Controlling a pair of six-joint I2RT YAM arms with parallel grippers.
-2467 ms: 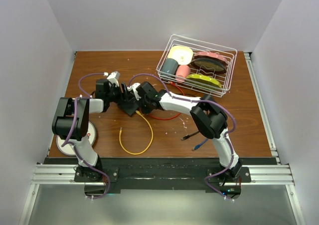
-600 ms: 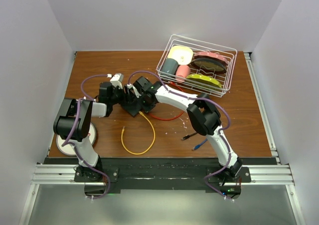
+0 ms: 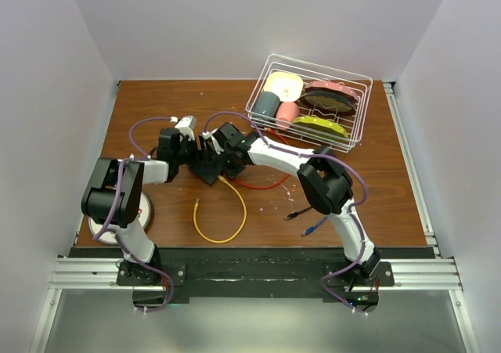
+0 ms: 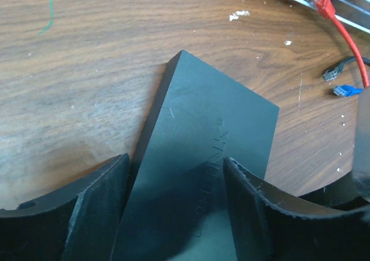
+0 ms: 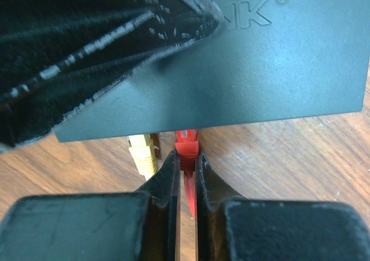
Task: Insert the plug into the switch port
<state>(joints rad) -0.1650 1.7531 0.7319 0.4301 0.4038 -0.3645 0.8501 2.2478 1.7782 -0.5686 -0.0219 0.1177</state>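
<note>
The switch [image 3: 205, 167] is a flat matte-black box left of the table's middle. My left gripper [image 3: 190, 151] is open around it. In the left wrist view the switch [image 4: 214, 128] sits between my left gripper's [image 4: 176, 165] two fingers. My right gripper [image 3: 227, 156] is shut on the red plug. In the right wrist view the red plug [image 5: 187, 140] is pinched in my right gripper [image 5: 186, 157], and its tip goes under the switch's [image 5: 260, 70] socket edge. A yellow plug [image 5: 141, 154] sits in the socket beside it.
The red cable [image 3: 262, 185] and a yellow cable [image 3: 223, 220] loop in front of the switch. A black plug [image 3: 293, 212] and a blue plug [image 3: 313, 228] lie to the right. A white wire dish basket [image 3: 352, 134] stands back right. A white disc [image 3: 145, 212] lies front left.
The left gripper and the switch have shifted a little to the right since the first frame. The yellow cable followed. Little differs over the last half second.
</note>
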